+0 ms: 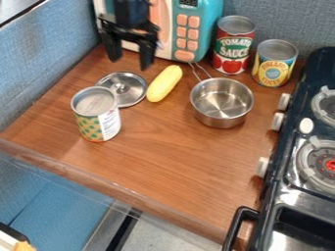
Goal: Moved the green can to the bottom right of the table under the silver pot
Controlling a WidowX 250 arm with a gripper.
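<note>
My gripper (131, 49) hangs at the upper left, in front of the toy microwave, with its two fingers spread apart and nothing between them. A can with a green and yellow pattern and a white label (98, 122) stands upright at the left of the table, lower in the view than the gripper and apart from it. The silver pot (221, 103) sits right of centre, its wire handle pointing up toward the microwave.
A round metal lid (124, 88) lies just behind the green can, and a yellow corn-like toy (165, 83) lies beside it. A teal microwave (203, 29), a red can (233, 46) and a yellow can (275, 63) stand at the back. The stove (288, 196) borders the right side.
</note>
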